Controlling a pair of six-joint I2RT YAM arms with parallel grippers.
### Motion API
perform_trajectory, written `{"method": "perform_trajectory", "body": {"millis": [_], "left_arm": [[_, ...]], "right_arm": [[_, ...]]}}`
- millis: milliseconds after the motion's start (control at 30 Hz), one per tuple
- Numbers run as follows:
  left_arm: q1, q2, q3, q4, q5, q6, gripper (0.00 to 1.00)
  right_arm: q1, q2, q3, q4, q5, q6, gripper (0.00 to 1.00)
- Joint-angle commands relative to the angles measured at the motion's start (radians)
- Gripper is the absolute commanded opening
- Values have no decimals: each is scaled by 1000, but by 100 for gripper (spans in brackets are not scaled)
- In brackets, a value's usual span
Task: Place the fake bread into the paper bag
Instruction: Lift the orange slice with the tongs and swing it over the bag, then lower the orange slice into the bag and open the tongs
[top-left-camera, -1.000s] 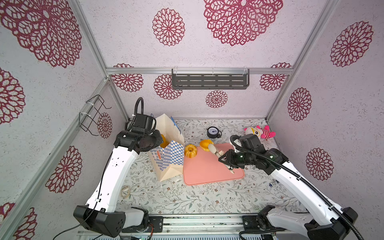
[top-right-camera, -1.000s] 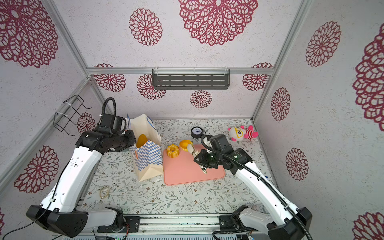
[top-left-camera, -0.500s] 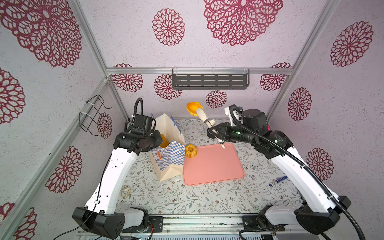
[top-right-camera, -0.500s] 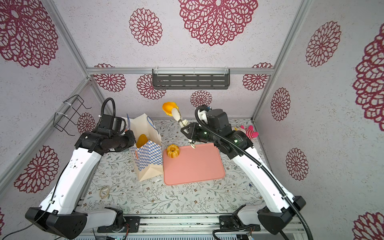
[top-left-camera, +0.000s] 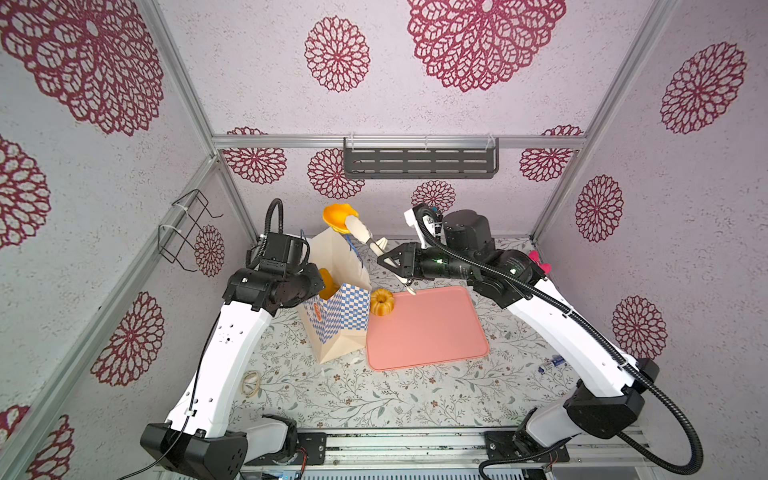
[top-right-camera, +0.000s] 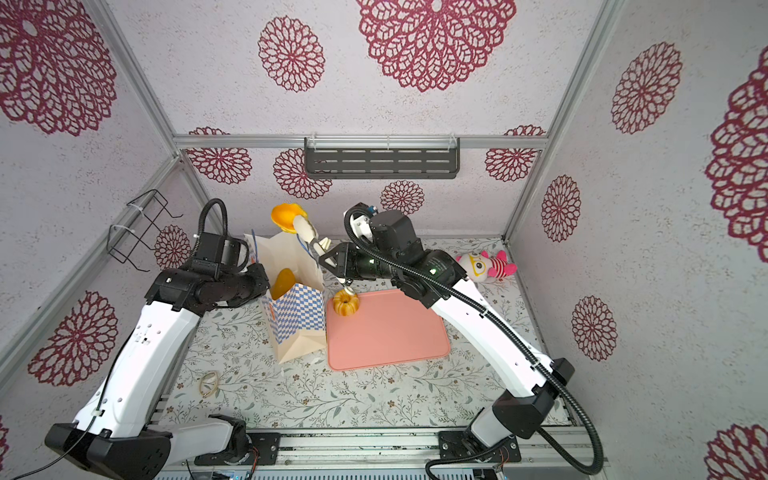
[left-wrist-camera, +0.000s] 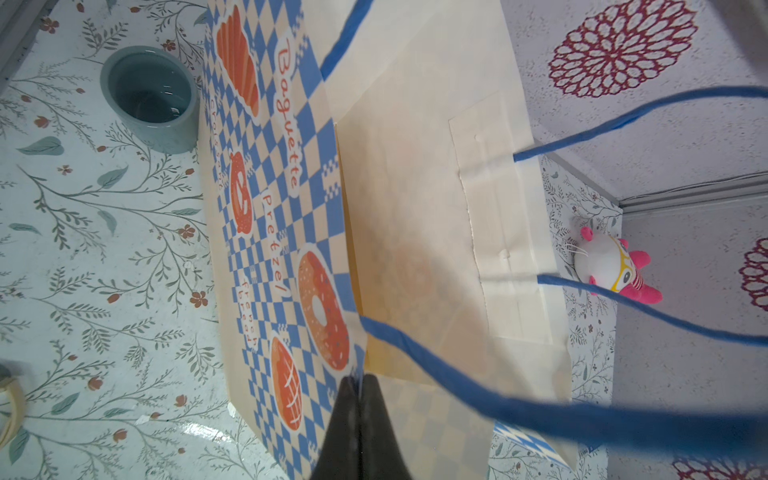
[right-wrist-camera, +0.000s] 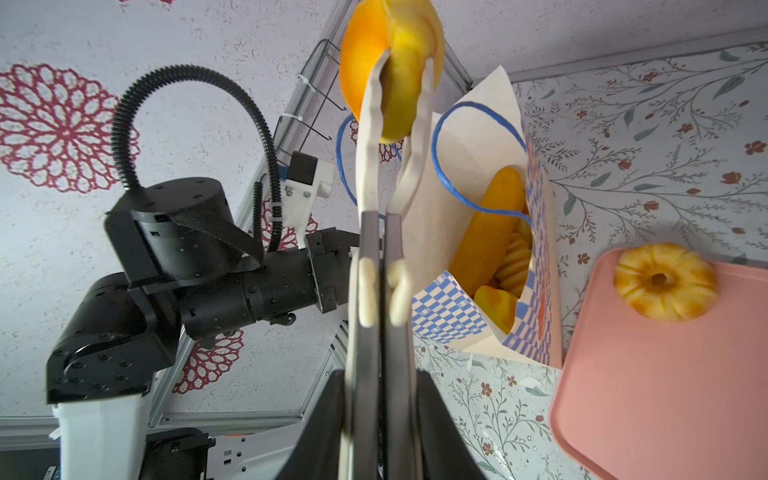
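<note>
**Above the bag, a bun in the tongs**

High over the bag's 12 o'clock edge in both top views, the right claw is clamped on the tongs, whose tips pinch the yellow bun in the air. The left claw is closed tight on the bag's rim at its 9 o'clock side. A loaf stands inside the bag. One ring cake lies at the 10 o'clock corner of the pink tray, just beside the bag.

One pair of tongs grips one bun; beside the tongs are one ring cake, one loaf, one ridged roll and one round roll, five breads in all. There are also one paper bag, one pink tray, one plush toy and one teal cup.
</note>
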Motion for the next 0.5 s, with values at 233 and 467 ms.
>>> {"method": "perform_trajectory", "body": {"millis": [233,467], "left_arm": [[2,-15,-11,45,-4,-18,0],[2,-15,-9,47,-7,-16,0]], "right_arm": [[24,107,164,-170,8,-91,0],[39,200,251,-337,25,-161,0]]}}
